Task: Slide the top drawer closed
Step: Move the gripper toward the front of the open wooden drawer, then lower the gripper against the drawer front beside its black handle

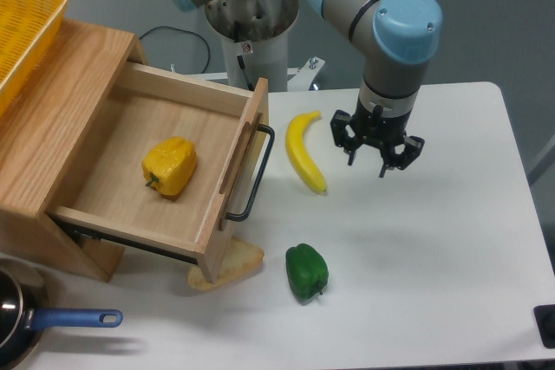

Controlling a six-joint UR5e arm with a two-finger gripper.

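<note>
The top drawer of light oak stands pulled far out of its cabinet, its front panel facing right with a long black bar handle. A yellow bell pepper lies inside it. My gripper hangs open over the white table, fingers pointing down, to the right of the handle. A banana lies between the gripper and the drawer front. Nothing is between the fingers.
A green bell pepper sits on the table below the banana. A slice of bread lies under the drawer's front corner. A yellow wire basket rests on the cabinet top. A pot with a blue handle is at the bottom left.
</note>
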